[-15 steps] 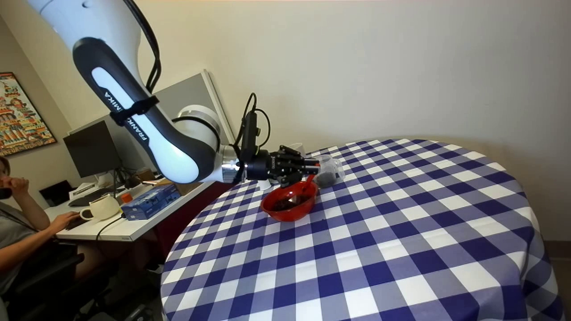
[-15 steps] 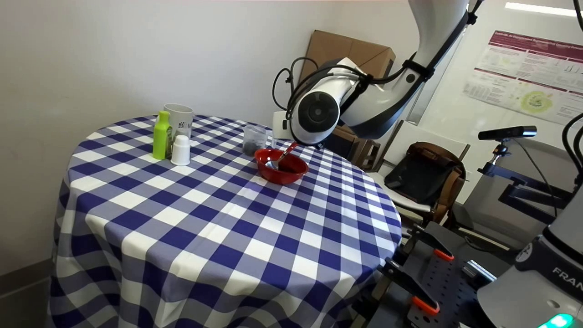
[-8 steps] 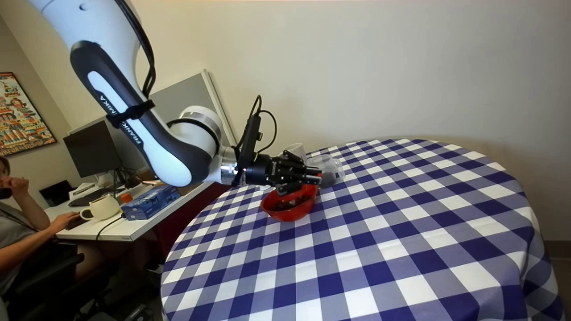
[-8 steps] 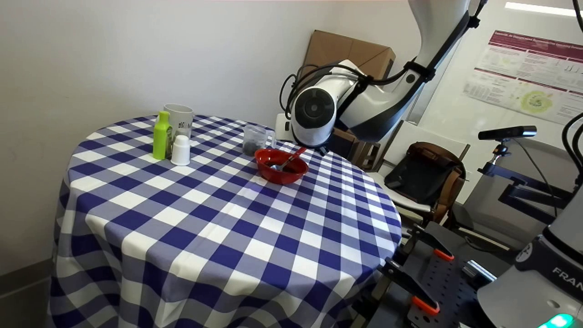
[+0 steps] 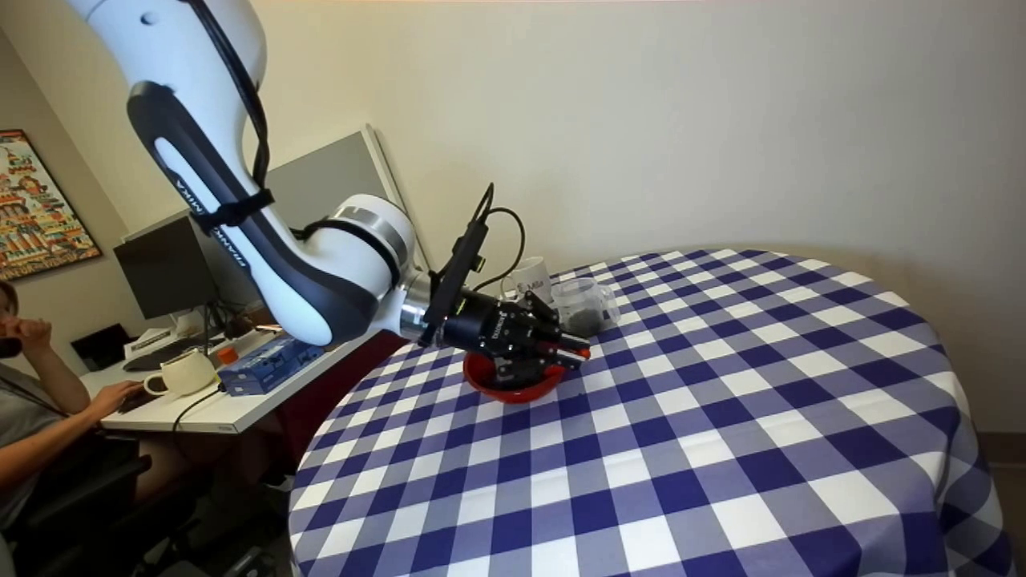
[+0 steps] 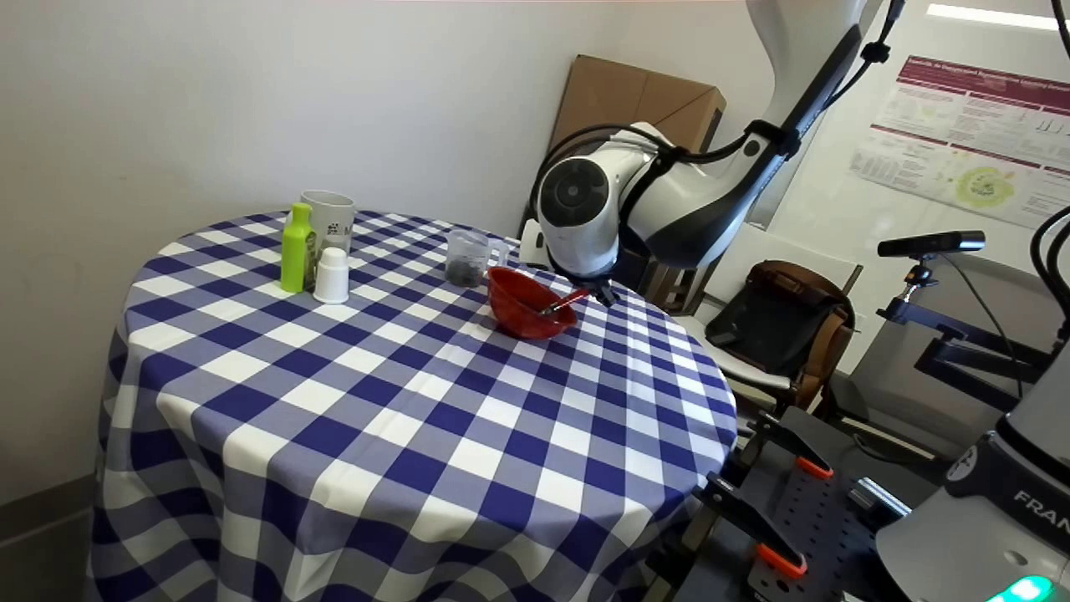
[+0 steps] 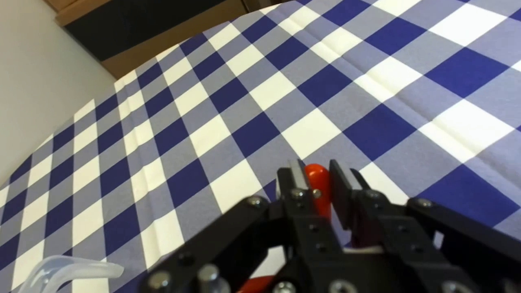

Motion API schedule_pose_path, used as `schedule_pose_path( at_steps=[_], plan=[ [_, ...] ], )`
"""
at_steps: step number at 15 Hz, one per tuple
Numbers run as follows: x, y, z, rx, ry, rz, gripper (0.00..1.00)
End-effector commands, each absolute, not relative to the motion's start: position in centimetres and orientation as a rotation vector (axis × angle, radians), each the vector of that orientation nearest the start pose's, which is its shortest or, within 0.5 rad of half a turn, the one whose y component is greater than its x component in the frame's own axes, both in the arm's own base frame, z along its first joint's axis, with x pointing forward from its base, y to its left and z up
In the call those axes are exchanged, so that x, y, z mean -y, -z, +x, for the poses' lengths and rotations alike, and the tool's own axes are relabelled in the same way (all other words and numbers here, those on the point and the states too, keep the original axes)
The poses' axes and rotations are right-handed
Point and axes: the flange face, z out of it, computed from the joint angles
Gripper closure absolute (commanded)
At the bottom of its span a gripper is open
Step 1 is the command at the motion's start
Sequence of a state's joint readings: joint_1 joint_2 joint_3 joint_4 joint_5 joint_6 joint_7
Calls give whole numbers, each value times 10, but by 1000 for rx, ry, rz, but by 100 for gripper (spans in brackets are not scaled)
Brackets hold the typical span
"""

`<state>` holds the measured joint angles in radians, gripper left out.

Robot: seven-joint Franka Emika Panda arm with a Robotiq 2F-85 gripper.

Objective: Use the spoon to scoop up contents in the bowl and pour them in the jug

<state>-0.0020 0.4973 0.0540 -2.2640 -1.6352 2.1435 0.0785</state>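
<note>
Exterior views, both: red bowl [image 6: 518, 322] on the check-covered bench [image 6: 384, 393], clear jug [image 6: 466, 244] upright just beside it. Bowl sits tilted, its rim higher toward the jug and lower toward the hand [image 7: 320, 177]. Metal part of the spoon [image 6: 570, 302] lies inside the bowl; red handle slants up past the low side of the rim. Other contents of the bowl: cannot make out. Jug holds dark grey material [image 6: 462, 272] at the bottom, well short of full. White mug [image 6: 330, 214] with print stands behind the green bottle [image 6: 295, 255]; what the mug holds, if anything, cannot be told.

Count, on or over the bench: bowl 1, jug 1, spoon 1, mug 1, green bottle 1, small white object [image 6: 332, 280] 1, just beside the bottle. Count, off the bench: clamps [image 6: 756, 527] with orange tips 2; on the desk [image 5: 216, 410], cream pot [image 5: 188, 374] 1, blue box [image 5: 272, 365] 1.

Hand: in the wrist view the fingers [image 7: 345, 181] are drawn nearly together, one to each side of the spoon's red end. Narrow gap between them is taken up mostly by the handle; the hand has hold of the spoon. In an exterior view the hand [image 5: 582, 353] slants downward over the bowl and hides part of it; whether it touches the rim, cannot tell
</note>
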Motion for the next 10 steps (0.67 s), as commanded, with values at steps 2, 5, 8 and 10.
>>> schedule_pose_path(
  at_steps=[2,5,8,10],
  plan=[
    [14,-118,493,-1357,427,1727,95],
    [12,-121,495,-1350,426,1744,95],
    [8,-125,496,-1360,432,1779,95],
    [3,-129,497,-1376,446,1817,95]
  ],
)
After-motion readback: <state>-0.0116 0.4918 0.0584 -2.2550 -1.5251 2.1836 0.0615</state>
